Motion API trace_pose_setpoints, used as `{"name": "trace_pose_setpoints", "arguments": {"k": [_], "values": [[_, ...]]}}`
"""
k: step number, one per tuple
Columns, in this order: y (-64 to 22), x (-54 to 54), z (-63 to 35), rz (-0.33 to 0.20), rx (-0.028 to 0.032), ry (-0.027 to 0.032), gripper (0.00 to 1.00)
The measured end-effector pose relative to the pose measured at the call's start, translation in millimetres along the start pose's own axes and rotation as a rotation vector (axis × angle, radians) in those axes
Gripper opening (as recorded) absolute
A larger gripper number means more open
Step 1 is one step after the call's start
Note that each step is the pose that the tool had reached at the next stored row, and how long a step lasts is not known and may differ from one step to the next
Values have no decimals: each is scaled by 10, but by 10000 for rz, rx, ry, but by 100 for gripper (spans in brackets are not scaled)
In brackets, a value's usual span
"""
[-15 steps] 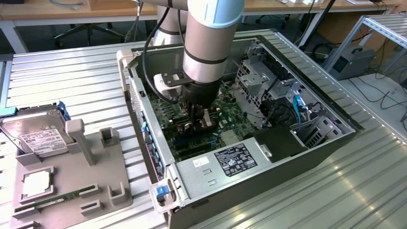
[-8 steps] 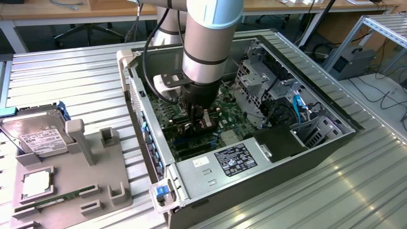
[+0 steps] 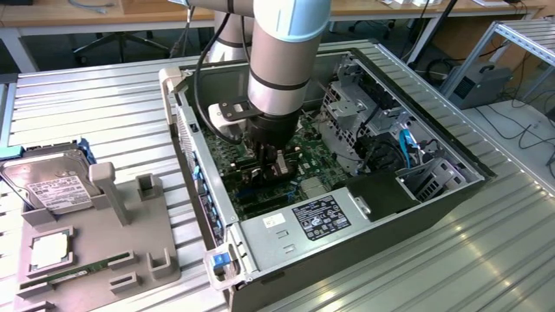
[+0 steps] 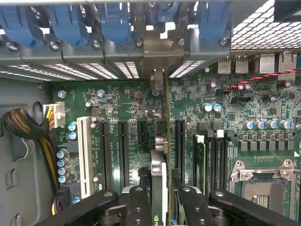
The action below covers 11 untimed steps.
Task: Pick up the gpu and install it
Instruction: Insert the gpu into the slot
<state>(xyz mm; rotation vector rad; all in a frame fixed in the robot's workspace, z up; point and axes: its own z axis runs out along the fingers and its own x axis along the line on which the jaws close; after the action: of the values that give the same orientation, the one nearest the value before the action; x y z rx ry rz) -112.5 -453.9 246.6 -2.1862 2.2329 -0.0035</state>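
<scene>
My gripper [image 3: 270, 164] is lowered into the open computer case [image 3: 451, 188], over the green motherboard [image 3: 308, 166]. Its black fingers [image 4: 138, 205] are shut on the gpu [image 4: 159, 172], seen edge-on as a thin dark card standing upright between them. The card runs along the row of black expansion slots [image 4: 123, 150], in line with the gap beside them. Its silvery end bracket [image 4: 162, 47] reaches the rear slot openings under the blue latches [image 4: 113, 23]. Whether the card's edge sits in a slot is hidden by the card itself.
Case walls, the power supply [image 3: 321, 218] and the drive cage [image 3: 347, 110] close in around the arm. A white slot [image 4: 84, 155], a cable bundle [image 4: 26, 127] and the CPU socket [image 4: 263, 188] lie nearby. Outside, a grey holder [image 3: 139, 253] carries a hard drive [image 3: 52, 185], a CPU [image 3: 51, 250] and a RAM stick [image 3: 78, 268].
</scene>
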Motion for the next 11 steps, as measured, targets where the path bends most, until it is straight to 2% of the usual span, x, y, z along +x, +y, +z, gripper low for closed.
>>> {"name": "trace_pose_setpoints", "arguments": {"k": [11], "values": [[5, 0, 13, -14, 0, 0, 27]]}}
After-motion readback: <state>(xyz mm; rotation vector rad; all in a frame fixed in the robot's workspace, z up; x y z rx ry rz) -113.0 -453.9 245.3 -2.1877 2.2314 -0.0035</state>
